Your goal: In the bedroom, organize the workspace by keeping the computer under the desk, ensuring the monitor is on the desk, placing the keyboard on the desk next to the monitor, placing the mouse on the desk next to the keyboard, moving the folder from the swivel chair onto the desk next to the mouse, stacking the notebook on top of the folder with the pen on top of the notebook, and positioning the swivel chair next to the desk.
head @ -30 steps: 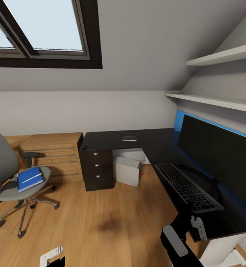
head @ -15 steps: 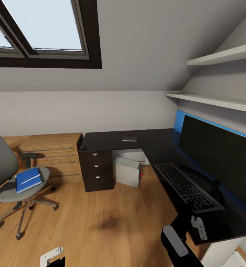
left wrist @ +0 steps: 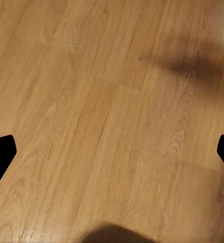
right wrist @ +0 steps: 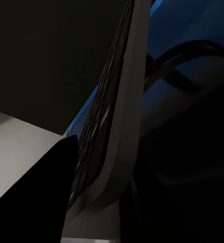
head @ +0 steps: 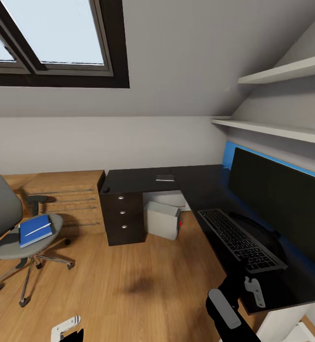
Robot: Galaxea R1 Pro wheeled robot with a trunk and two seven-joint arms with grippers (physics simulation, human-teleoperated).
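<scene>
Head view, near to far. Right gripper (head: 252, 290) at the near edge of the desk (head: 200, 183), black arm rising from below; jaw spacing cannot be told. Left gripper (head: 65, 327) low over the wooden floor (head: 143, 275), well apart from all task items; in the left wrist view two dark fingertips (left wrist: 0, 154) set wide apart at opposite borders, bare floor planks (left wrist: 112, 111) between, nothing held.

Held in the right gripper: keyboard (head: 240, 239), raised off the desk, running away from the gripper along the desk's near wing. Beside the keyboard, on the side away from the left gripper: monitor (head: 281, 204), upright on the desk, round base partly behind the keyboard. Right wrist view: keyboard edge (right wrist: 114, 126) seen at close range, monitor screen (right wrist: 51, 55) dark beyond.

Farther ahead, between the two grippers: computer (head: 163, 219), on the floor under the desk, red mark on the side face, just beside the black drawer unit (head: 124, 217). On the far desk wing above: small flat dark item (head: 165, 178), kind not discernible.

Far off on the left gripper's side: swivel chair (head: 15, 228), apart from the desk, blue folder (head: 35, 230) on the seat, thin pale pen (head: 39, 229) lying across. Behind the chair: light wooden dresser (head: 67, 202), touching the desk end.
</scene>
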